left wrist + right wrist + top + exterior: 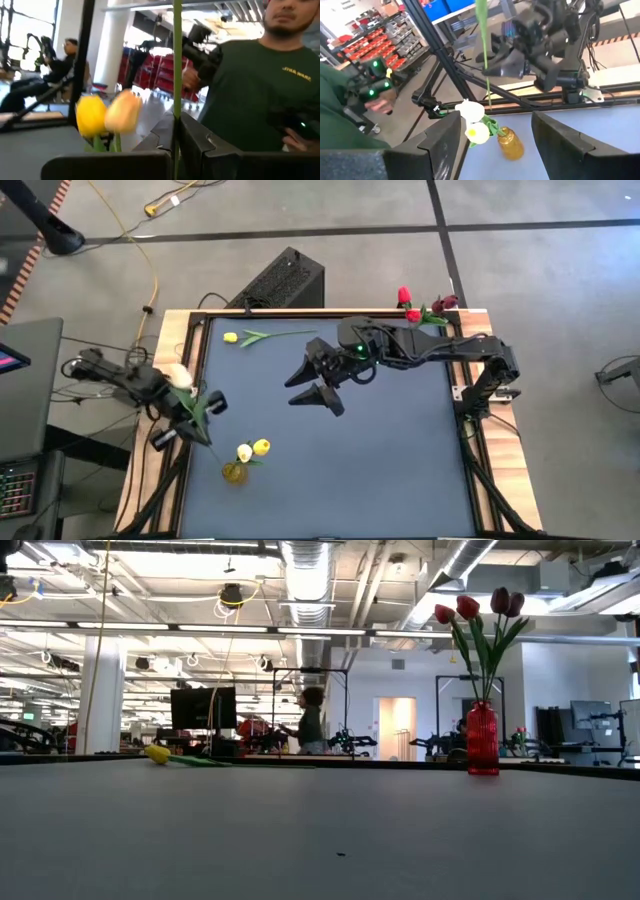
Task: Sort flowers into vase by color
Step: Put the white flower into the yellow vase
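Clearly our left gripper (190,418) is clenched on a pale tulip's (180,376) thin, bendy stem; our right gripper (312,380) hangs released.

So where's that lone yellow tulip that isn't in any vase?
In the high view the yellow tulip with the long green stem lies flat on the dark table mat near its far edge, left of centre, just beyond the right gripper.
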Robot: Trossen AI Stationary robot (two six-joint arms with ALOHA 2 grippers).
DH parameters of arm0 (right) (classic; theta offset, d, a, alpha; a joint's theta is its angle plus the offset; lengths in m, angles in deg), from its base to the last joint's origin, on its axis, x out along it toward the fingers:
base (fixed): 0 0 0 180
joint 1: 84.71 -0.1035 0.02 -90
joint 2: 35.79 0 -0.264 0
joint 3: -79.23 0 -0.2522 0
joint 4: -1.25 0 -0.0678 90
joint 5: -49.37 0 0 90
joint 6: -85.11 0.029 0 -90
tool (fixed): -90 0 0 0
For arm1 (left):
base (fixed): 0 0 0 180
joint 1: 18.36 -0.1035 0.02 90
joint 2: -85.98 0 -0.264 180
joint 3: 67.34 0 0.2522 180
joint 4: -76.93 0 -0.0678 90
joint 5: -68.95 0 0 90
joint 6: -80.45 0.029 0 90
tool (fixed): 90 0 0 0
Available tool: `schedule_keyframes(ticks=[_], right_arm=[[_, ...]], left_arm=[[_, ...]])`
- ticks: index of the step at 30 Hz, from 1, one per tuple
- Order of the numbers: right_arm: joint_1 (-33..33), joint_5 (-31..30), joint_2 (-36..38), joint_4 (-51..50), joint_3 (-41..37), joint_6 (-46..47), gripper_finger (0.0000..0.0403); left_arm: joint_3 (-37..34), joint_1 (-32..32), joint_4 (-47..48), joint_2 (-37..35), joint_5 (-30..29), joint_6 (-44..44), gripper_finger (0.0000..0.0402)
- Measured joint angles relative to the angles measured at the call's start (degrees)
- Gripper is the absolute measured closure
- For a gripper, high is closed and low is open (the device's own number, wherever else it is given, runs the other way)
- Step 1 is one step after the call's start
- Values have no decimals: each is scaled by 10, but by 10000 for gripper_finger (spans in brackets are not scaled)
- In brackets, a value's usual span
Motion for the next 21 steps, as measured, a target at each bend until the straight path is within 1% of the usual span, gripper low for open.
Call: schedule_keyframes(ticks=[3, 9, 16, 21], right_arm=[[1, -14, 0, 0, 0, 9, 133], [11, -21, 0, -3, 0, 28, 133], [21, -28, 0, -10, 0, 68, 133], [24, -28, 0, -10, 0, 71, 133]], left_arm=[[-22, 16, -7, 4, -3, 11, 401], [-60, 35, -7, 8, -5, 76, 401], [-92, 38, -7, 8, -2, 99, 401], [-113, 38, -4, 8, -1, 96, 401]])
